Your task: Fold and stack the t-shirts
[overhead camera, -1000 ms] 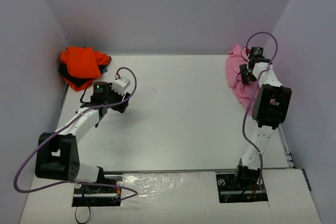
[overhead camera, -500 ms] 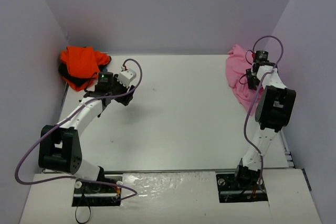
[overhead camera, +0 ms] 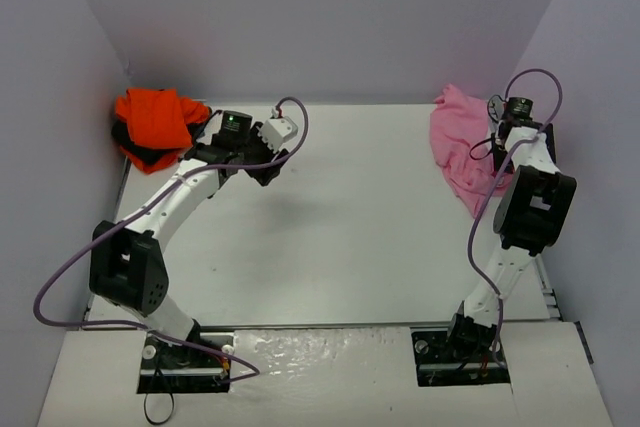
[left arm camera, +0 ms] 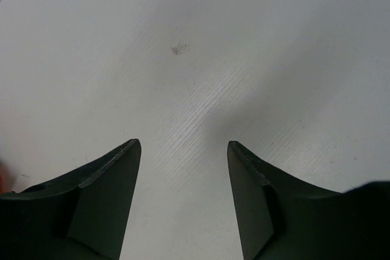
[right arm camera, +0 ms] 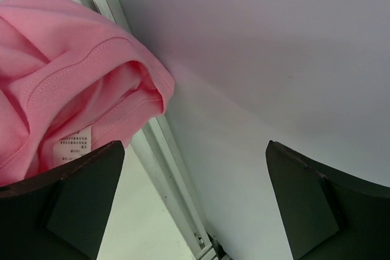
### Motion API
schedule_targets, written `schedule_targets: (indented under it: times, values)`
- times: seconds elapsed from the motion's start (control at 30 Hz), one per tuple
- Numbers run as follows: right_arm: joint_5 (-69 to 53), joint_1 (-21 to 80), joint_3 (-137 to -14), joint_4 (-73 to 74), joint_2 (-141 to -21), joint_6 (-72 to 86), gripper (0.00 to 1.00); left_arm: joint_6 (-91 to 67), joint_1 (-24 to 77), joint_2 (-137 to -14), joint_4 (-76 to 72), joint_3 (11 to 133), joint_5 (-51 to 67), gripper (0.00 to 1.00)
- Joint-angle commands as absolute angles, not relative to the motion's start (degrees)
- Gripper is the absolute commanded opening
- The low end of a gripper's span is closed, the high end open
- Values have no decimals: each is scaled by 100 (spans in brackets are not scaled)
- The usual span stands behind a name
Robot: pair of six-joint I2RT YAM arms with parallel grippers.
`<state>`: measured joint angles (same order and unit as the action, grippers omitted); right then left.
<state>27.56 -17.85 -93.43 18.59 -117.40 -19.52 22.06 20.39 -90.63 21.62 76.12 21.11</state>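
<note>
The pink t-shirt (overhead camera: 460,144) lies crumpled at the table's far right; in the right wrist view its hem and label (right arm camera: 73,89) fill the upper left. The orange t-shirt (overhead camera: 152,117) lies bunched at the far left corner on top of a dark t-shirt (overhead camera: 136,154), of which only an edge shows. My left gripper (overhead camera: 262,167) is open and empty over bare table, to the right of the orange shirt; its jaws (left arm camera: 183,144) stand apart. My right gripper (overhead camera: 512,119) is wide open and empty (right arm camera: 195,144), beside the pink shirt's right edge, by the wall.
The white table (overhead camera: 350,207) is enclosed by pale purple walls (overhead camera: 330,17) at the back and both sides. A metal rail (right arm camera: 164,168) runs along the table edge under my right gripper. Purple cables loop off both arms.
</note>
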Motion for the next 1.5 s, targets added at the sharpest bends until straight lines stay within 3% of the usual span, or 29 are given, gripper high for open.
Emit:
schedule_targets:
  times: [0.0, 0.47, 0.77, 0.97, 1.2, 1.47]
  values:
    - [2842, -1570, -9551, 1749, -11800, -2001, 100, 2212, 2212, -9158, 2277, 7913, 1899, 56]
    - [2525, -1012, -9809, 1815, -12806, -2017, 100, 2246, 2570, -9496, 2316, 8046, 1552, 56]
    - [1328, 785, -9131, 1811, -11925, -2381, 100, 2171, 2742, -9782, 2356, 8253, 1327, 55]
    - [1343, 1795, -9214, 1830, -11709, -2347, 100, 2108, 2795, -9800, 2328, 8253, 1266, 55]
    - [1648, 1903, -9382, 1789, -11591, -2364, 100, 2110, 2909, -9888, 2295, 8416, 988, 55]
    - [1690, 1868, -9164, 1559, -10188, -2601, 100, 2026, 2979, -10475, 2584, 9369, 709, 55]
